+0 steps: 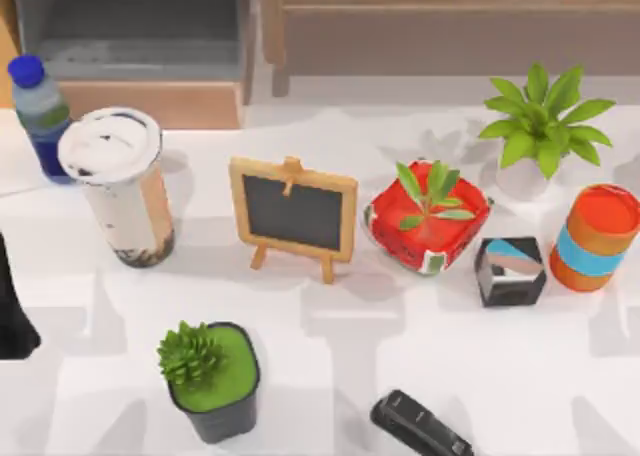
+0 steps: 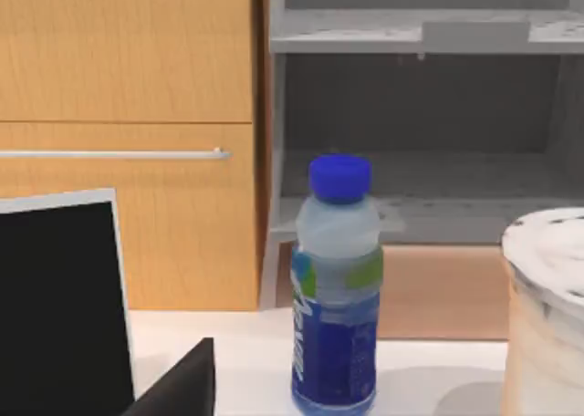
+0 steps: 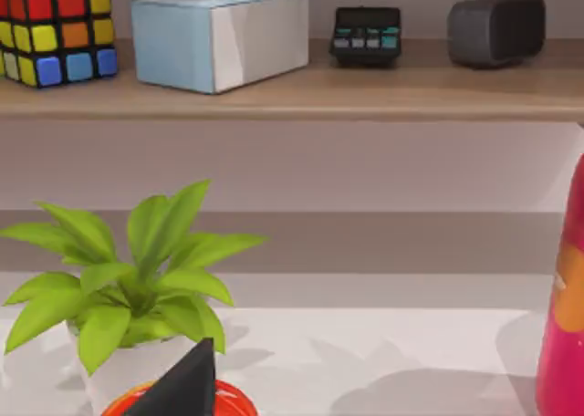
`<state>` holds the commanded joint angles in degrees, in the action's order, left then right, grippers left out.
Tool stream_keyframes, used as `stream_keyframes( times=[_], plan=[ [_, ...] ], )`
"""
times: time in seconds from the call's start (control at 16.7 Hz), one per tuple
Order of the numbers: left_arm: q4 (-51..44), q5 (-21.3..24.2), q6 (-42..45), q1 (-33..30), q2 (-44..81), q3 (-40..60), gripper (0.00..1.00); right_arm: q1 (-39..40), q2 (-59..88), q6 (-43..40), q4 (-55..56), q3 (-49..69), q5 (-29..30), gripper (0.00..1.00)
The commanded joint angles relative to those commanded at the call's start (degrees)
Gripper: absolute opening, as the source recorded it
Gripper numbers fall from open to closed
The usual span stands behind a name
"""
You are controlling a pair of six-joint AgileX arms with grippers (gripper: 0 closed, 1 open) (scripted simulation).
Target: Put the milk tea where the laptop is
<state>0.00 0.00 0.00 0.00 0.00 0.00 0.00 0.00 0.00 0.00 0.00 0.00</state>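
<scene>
The milk tea [image 1: 120, 186] is a tall clear cup with a white lid, tan drink and dark pearls. It stands upright at the table's left, and its edge also appears in the left wrist view [image 2: 547, 316]. The laptop [image 2: 55, 306] appears as a dark screen in a pale frame, to the left of the water bottle. My left gripper [image 1: 12, 316] is a dark shape at the left edge, in front of the cup and apart from it. My right gripper [image 1: 420, 426] is out of the top view, holding nothing I can see.
A blue-capped water bottle [image 1: 35, 106] stands behind and to the left of the cup. A small chalkboard easel [image 1: 293, 214], a red pot with a plant [image 1: 430, 226], a black cube [image 1: 510, 271], an orange cylinder [image 1: 597, 238] and a white-potted plant [image 1: 540, 126] line the middle and right. A succulent [image 1: 212, 376] sits in front.
</scene>
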Motion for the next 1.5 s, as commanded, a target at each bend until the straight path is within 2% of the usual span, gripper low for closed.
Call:
stream_keyframes(
  times=[0.18,0.36,1.08,1.26,1.5],
  plan=[
    [0.4,-0.4,-0.2,-0.4,0.8,0.2,1.0,0.0,0.0,0.0,0.0,0.0,0.0,1.0],
    [2.8,-2.7,-1.2,-3.5,6.4,1.3,1.0,0.0,0.0,0.0,0.0,0.0,0.0,1.0],
    [22.7,-20.1,-9.2,-23.9,56.6,12.3,1.0,0.0,0.0,0.0,0.0,0.0,0.0,1.0],
    [25.8,-23.0,-10.6,-27.1,63.8,14.0,1.0,0.0,0.0,0.0,0.0,0.0,0.0,1.0],
    [26.7,-23.9,-11.0,-28.1,66.0,14.4,1.0,0.0,0.0,0.0,0.0,0.0,0.0,1.0]
  ],
)
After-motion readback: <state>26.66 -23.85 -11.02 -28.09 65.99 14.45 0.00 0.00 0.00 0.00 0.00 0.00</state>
